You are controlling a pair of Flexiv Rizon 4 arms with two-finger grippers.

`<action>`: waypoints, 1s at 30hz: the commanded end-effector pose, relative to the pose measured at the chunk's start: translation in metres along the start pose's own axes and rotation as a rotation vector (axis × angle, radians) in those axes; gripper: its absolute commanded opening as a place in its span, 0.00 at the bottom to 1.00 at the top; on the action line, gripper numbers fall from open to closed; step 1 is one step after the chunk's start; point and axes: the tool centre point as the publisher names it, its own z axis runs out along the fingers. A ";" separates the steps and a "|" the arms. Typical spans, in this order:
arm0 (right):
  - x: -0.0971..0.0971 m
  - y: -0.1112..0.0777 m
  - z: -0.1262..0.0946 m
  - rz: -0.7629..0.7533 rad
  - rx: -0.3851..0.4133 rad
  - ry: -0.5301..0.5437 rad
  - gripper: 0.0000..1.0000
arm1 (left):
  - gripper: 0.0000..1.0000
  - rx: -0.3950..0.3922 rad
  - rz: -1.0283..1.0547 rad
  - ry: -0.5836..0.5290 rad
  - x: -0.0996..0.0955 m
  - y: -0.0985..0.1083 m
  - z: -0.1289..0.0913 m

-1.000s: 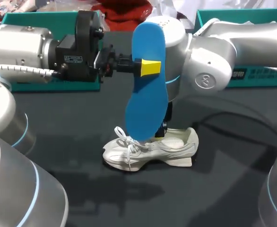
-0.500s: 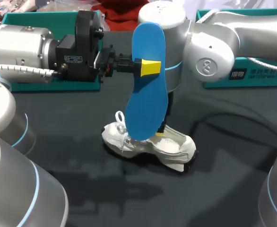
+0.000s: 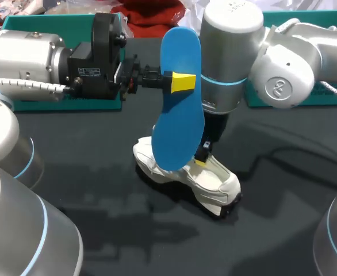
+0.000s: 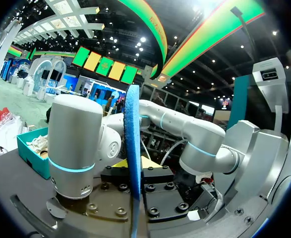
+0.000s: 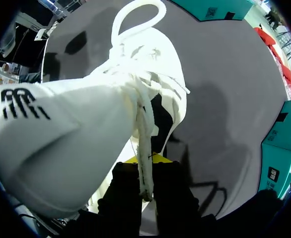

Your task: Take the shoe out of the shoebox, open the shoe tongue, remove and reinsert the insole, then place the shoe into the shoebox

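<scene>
A blue insole [image 3: 179, 103] stands upright in the air over the table's middle, with my left gripper [image 3: 183, 82] shut on its edge. In the left wrist view the insole [image 4: 132, 148] shows edge-on between the fingers of that gripper [image 4: 133, 168]. Below it the white shoe [image 3: 211, 181] lies slanted, heel toward the front right, toe showing to the left of the insole. My right gripper [image 3: 200, 161] comes down into the shoe's opening and is shut on it. In the right wrist view the shoe [image 5: 86, 119] fills the space ahead, and its laces [image 5: 144, 148] hang down at that gripper [image 5: 146, 159].
One teal shoebox [image 3: 42, 22] stands at the back left behind my left arm. Another teal box [image 3: 329, 16] stands at the back right, partly hidden by my right arm. A dark shadow [image 3: 283, 152] lies on the black table to the right of the shoe.
My right arm has swung to the right and turned the shoe, so the heel now points front right and the toe sits further back. The left arm and insole have not moved.
</scene>
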 end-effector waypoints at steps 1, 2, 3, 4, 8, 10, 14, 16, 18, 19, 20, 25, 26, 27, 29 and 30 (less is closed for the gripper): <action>0.002 0.000 0.001 0.186 -0.006 -0.009 0.00 | 0.00 0.003 0.001 0.000 0.000 0.001 0.002; 0.005 0.002 0.001 0.221 -0.033 -0.001 0.00 | 0.00 0.003 0.001 0.000 0.000 0.001 0.002; 0.008 0.002 0.000 0.265 -0.067 0.010 0.00 | 0.00 0.003 0.001 0.000 0.000 0.001 0.002; 0.011 0.004 -0.001 0.320 -0.052 -0.003 0.00 | 0.00 0.003 0.001 0.000 0.000 0.001 0.002; 0.021 0.007 -0.004 0.512 -0.071 0.032 0.00 | 0.00 0.003 0.001 0.000 0.000 0.001 0.002; 0.027 0.007 -0.008 0.596 -0.004 -0.033 0.00 | 0.00 0.003 0.001 0.000 0.000 0.001 0.002; 0.027 0.007 -0.008 0.596 -0.004 -0.033 0.00 | 0.00 0.003 0.001 0.000 0.000 0.001 0.002; 0.027 0.007 -0.008 0.596 -0.004 -0.033 0.00 | 0.00 0.003 0.001 0.000 0.000 0.001 0.002; 0.027 0.007 -0.008 0.596 -0.004 -0.033 0.00 | 0.00 0.003 0.001 0.000 0.000 0.001 0.002; 0.027 0.007 -0.008 0.596 -0.004 -0.033 0.00 | 0.00 0.003 0.001 0.000 0.000 0.001 0.002; 0.027 0.007 -0.008 0.596 -0.004 -0.033 0.00 | 0.00 0.003 0.001 0.000 0.000 0.001 0.002; 0.031 0.009 -0.011 0.698 -0.054 -0.029 0.00 | 0.00 0.003 0.001 0.000 0.000 0.001 0.002; 0.032 0.010 -0.012 0.721 -0.064 -0.035 0.00 | 0.00 0.003 0.001 0.000 0.000 0.001 0.002; 0.033 0.011 -0.014 0.725 -0.080 -0.025 0.00 | 0.00 0.003 0.001 0.000 0.000 0.001 0.002; 0.036 0.012 -0.017 0.751 -0.118 -0.025 0.00 | 0.00 0.003 0.001 0.000 0.000 0.001 0.002; 0.036 0.012 -0.017 0.754 -0.135 -0.013 0.00 | 0.00 0.003 0.001 0.000 0.000 0.001 0.002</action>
